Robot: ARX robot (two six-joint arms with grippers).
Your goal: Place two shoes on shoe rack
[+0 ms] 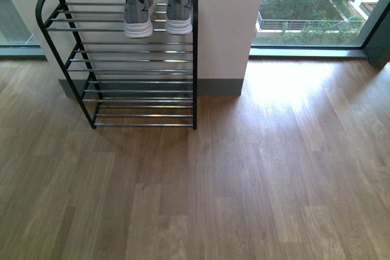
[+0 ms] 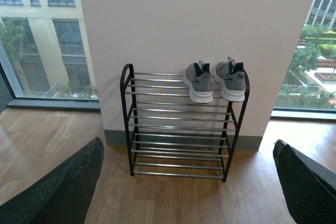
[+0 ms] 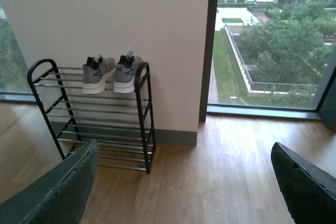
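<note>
Nearest the wrist cameras, the left gripper (image 2: 188, 144) hangs with its two dark fingers (image 2: 63, 187) spread wide and nothing between them. The right gripper (image 3: 185, 144) is the same, with its fingers (image 3: 58, 190) far apart and empty. Neither arm shows in the front view. Below and ahead lies a wooden plank floor (image 1: 244, 181), brightest in a patch of daylight near the glass. Beyond the bare boards stands the shoe rack (image 1: 195, 59), its black side frames joined by tiers of chrome rods, set against the wall. Its lower tiers hold nothing. On the top tier the grey pair sits side by side, well apart from both grippers. One sneaker (image 1: 139, 11) sits toward the middle of the rack, and the other sneaker (image 1: 179, 9) sits just beside the right-hand frame. Both stand upright with white soles on the rods and heels toward the robot (the toes face the wall). Behind the rack rises a pale wall (image 1: 225, 22) with a grey skirting, and to its right a tall window (image 1: 317, 4) looks out on trees.
</note>
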